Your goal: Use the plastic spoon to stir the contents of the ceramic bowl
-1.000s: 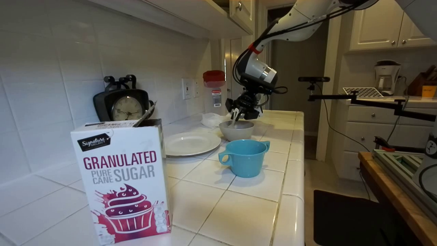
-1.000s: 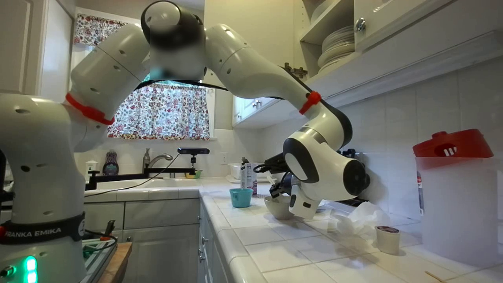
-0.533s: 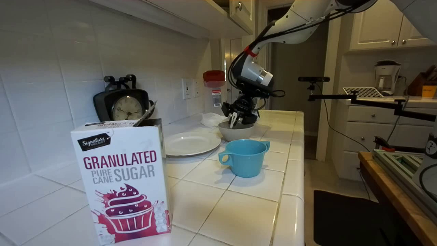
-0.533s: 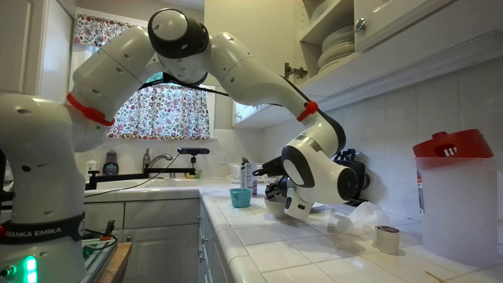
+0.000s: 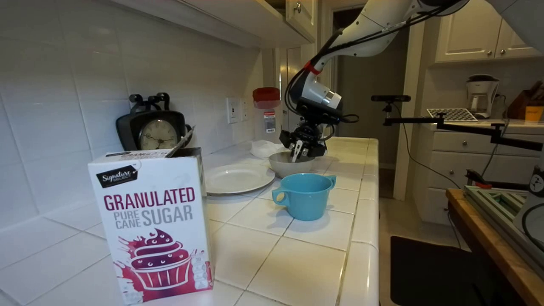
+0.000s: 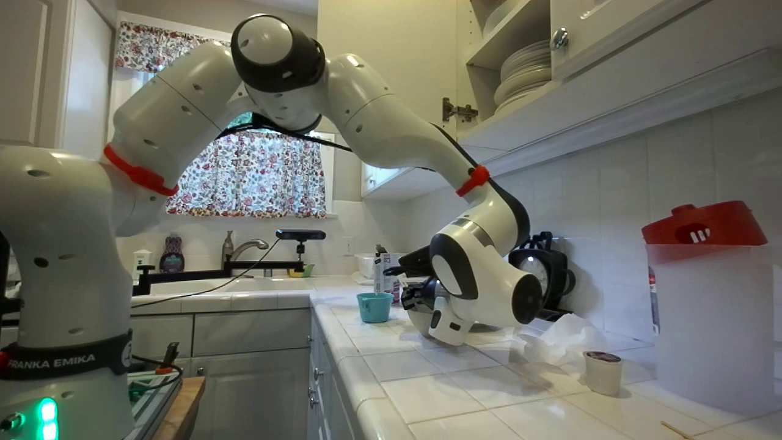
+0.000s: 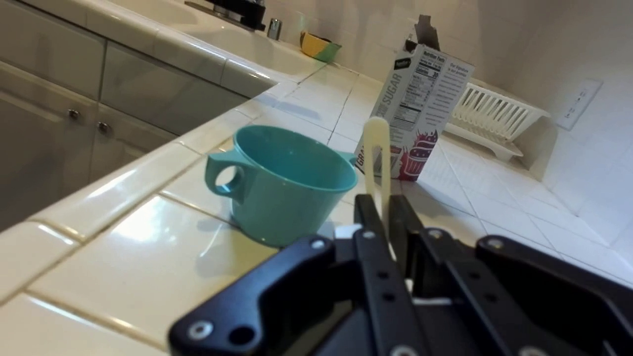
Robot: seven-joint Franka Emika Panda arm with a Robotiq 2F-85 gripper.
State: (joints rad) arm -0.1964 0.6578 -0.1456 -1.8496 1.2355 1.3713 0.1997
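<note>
The white plastic spoon (image 5: pixel 297 149) has a slotted handle, which sticks up from my gripper (image 5: pixel 302 151) in an exterior view. In the wrist view my gripper (image 7: pixel 381 201) is shut on the spoon (image 7: pixel 377 125), with the handle between the fingertips. The ceramic bowl (image 5: pixel 290 166) stands on the tiled counter directly under the fingers. The spoon's lower end is hidden by the fingers and the bowl's rim. In an exterior view the bowl (image 6: pixel 419 324) is partly hidden behind my gripper (image 6: pixel 416 298). The bowl is not seen in the wrist view, and its contents are hidden.
A light-blue cup (image 5: pixel 304 197) stands close to the bowl. A flat white plate (image 5: pixel 240 178) lies beside it, towards the wall. An open sugar box (image 5: pixel 153 229), crumpled paper (image 6: pixel 565 342), a small pod cup (image 6: pixel 603 373) and a red-lidded container (image 6: pixel 708 324) stand along the counter.
My gripper has gone lower over the bowl and moved towards the blue cup, the spoon still held. The spoon's tilt has changed. The bowl has shifted slightly.
</note>
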